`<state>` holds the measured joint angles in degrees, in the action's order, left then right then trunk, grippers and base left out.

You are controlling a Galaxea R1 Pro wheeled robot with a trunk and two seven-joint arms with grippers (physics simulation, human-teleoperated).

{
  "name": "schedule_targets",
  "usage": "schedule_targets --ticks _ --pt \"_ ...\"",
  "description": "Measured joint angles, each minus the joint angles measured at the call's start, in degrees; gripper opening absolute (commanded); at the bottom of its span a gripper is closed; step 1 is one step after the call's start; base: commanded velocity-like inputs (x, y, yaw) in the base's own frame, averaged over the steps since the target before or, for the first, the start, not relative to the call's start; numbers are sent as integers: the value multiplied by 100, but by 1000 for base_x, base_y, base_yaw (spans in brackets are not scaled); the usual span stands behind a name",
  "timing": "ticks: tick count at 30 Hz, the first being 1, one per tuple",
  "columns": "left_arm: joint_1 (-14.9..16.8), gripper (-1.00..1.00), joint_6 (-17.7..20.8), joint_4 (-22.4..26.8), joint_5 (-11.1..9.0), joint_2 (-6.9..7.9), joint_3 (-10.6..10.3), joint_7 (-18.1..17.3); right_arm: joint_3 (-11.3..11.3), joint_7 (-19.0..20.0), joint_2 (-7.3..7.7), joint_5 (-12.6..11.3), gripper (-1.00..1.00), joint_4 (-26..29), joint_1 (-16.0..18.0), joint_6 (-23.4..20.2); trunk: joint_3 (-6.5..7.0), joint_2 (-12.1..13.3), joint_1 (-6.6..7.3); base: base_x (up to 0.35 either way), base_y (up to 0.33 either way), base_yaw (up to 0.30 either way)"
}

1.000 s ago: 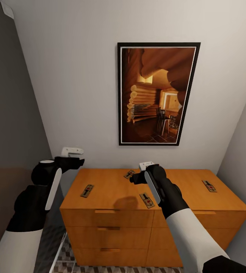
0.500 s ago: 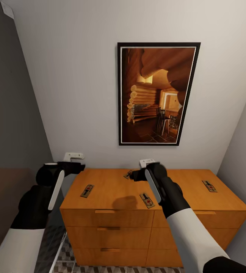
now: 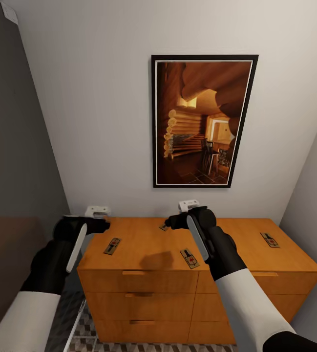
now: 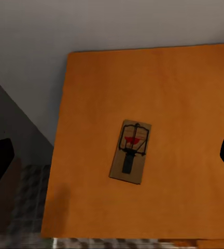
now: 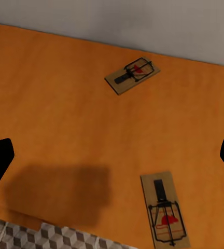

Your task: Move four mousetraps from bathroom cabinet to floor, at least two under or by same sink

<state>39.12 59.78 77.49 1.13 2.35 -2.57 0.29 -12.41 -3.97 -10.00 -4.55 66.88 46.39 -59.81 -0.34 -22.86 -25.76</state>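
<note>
While all four traps lie on the cabinet (image 3: pixel 143 244) top, the left gripper (image 4: pixel 112 161), jaws wide, hovers over the left trap (image 4: pixel 131 151), whose narrow width runs across the jaw gap.

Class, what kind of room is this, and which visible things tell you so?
Probably a small home room: an orange wooden cabinet with drawers against a wall, a framed picture above it, cube-patterned floor tiles below.

Wall (image 3: pixel 99 122): plain pale grey | Art: black-framed log cabin picture (image 3: pixel 203 121) hung centrally | Left: dark panel (image 3: pixel 11 137) | Light: soft and even
</note>
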Motion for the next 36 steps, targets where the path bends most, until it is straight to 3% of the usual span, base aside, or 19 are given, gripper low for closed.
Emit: schedule_targets --ticks 8,23,36 --pt "10 100 1 -681 -2 3 12 -2 -72 -1 0 -13 100 19 -1 0 0 0 0 0 0 0" --pt "49 100 1 -1135 0 -9 28 -2 -112 -1 0 -27 100 44 5 0 0 0 0 0 0 0" --pt "332 100 1 -1639 0 -11 35 -1 -117 18 0 -53 100 114 7 0 0 0 0 0 0 0"
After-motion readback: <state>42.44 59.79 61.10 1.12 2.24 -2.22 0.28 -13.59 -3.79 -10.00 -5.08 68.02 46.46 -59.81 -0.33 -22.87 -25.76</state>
